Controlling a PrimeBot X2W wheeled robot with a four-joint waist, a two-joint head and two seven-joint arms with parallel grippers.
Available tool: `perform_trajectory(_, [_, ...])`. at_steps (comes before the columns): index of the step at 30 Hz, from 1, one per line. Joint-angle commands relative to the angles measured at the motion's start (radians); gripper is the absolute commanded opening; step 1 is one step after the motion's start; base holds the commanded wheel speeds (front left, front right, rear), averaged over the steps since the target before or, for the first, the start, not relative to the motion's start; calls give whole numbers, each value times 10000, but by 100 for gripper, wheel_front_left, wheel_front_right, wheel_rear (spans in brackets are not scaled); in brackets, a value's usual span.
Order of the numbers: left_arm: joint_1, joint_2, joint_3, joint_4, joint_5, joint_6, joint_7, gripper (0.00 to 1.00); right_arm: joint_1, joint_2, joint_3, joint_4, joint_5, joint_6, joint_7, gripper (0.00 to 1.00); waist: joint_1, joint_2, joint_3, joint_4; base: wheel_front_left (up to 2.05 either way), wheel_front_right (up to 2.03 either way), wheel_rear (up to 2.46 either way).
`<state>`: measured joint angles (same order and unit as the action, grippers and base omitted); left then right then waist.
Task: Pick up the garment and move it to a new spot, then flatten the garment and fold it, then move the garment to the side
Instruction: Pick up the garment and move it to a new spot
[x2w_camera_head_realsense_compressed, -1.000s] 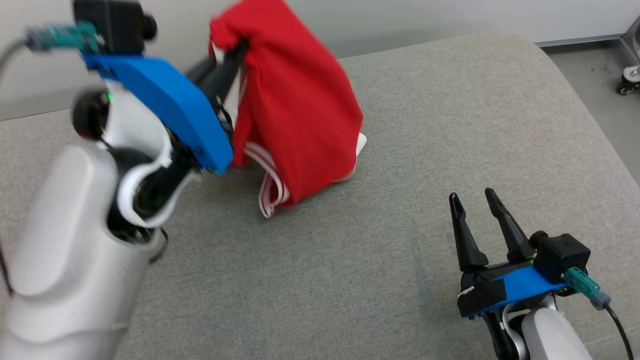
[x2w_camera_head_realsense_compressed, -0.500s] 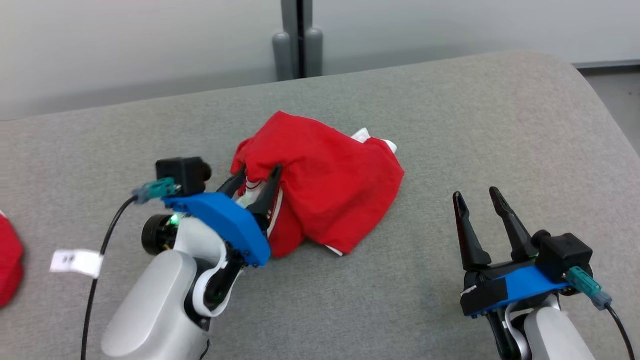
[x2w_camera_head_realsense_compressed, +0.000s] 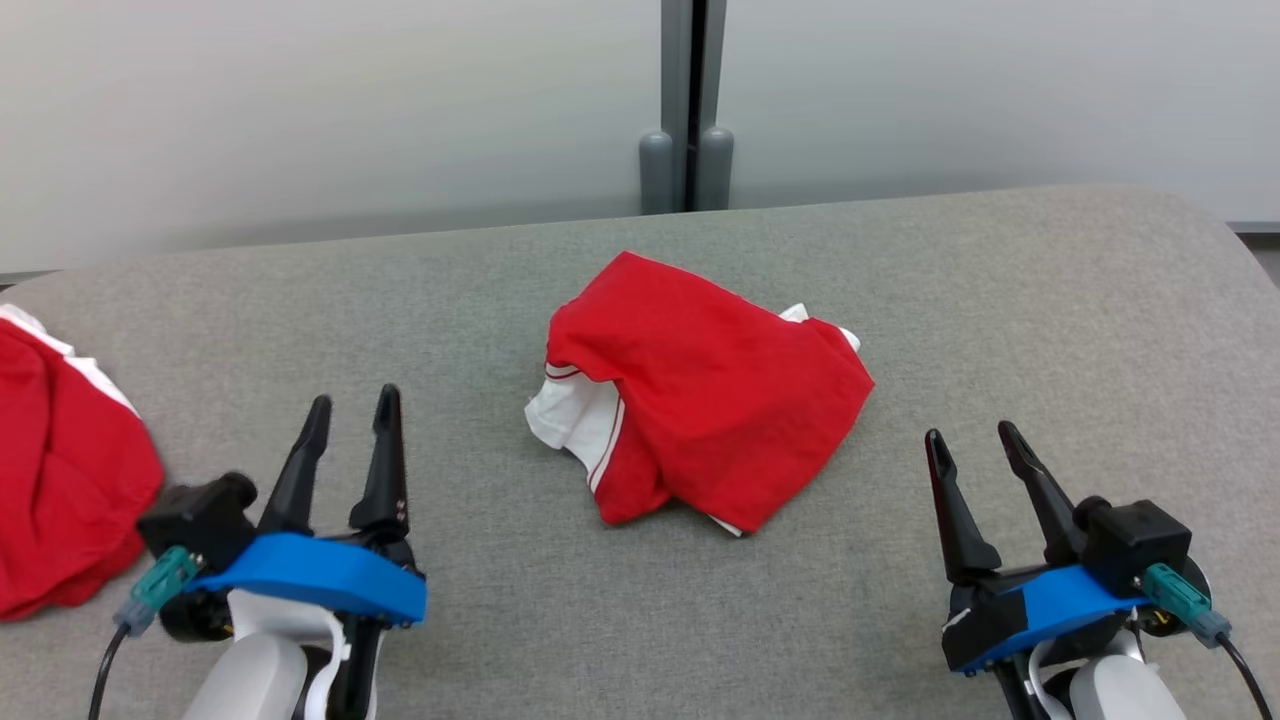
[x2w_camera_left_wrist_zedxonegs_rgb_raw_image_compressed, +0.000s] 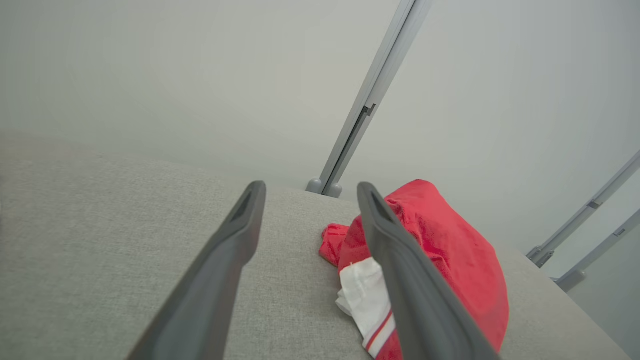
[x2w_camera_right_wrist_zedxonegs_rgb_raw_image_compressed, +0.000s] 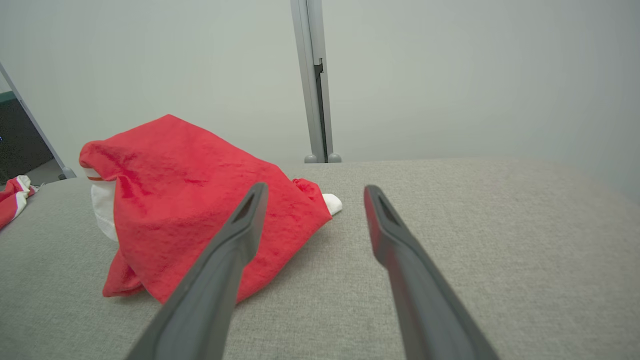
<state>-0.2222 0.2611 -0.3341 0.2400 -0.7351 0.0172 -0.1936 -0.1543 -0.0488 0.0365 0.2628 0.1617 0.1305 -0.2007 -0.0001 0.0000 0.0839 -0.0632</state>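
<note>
Heaped near the middle of the grey, coarse-woven, round-cornered worktop (x2w_camera_head_realsense_compressed: 1000, 300): a crumpled red soft-fabric garment (x2w_camera_head_realsense_compressed: 720, 400), peaked into a loose mound, with a white panel edged in thin red stripes spilling out at its left and a white scrap showing at its far right edge. Touched by neither arm.

Near left, well apart from it: left end effector (x2w_camera_head_realsense_compressed: 354, 397), two long, dark, tapering fingers spread wide, nothing between them, blue plastic bracket behind.

Near right, likewise well clear: right end effector (x2w_camera_head_realsense_compressed: 969, 431), fingers splayed and empty, hovering or resting low over the woven surface, hard to tell which.

At the far left edge: a second rumpled red cloth with white trim (x2w_camera_head_realsense_compressed: 60, 470), possibly another garment.

Beyond the far edge: pale matte wall and a slim grey upright post (x2w_camera_head_realsense_compressed: 686, 150) with two rounded feet.
</note>
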Motion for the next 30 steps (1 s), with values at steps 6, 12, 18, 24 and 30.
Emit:
perform_trajectory(6, [511, 408, 89, 368, 949, 296, -565, 100, 432, -29, -300, -195, -159, 5, 225, 100, 1, 0, -245, 224, 0, 0, 0])
perform_trajectory(12, [1050, 516, 389, 386, 1607, 521, -715, 100, 707, -29, -559, -308, -169, 5, 433, 100, 1, 0, -396, 313, 0, 0, 0])
perform_trajectory(18, [1738, 394, 805, -147, 2142, 758, -724, 100, 881, -29, -758, -234, -61, 5, 507, 100, 1, 0, -467, 296, 0, 0, 0])
perform_trajectory(24, [2166, 249, 1080, -386, 2294, 771, -727, 100, 976, -29, -809, -105, 29, 5, 602, 100, 1, 0, -483, 254, 0, 0, 0])
perform_trajectory(30, [2107, 219, 1007, -434, 2352, 812, -703, 100, 901, -29, -764, -68, 82, 5, 640, 100, 1, 0, -442, 245, 0, 0, 0])
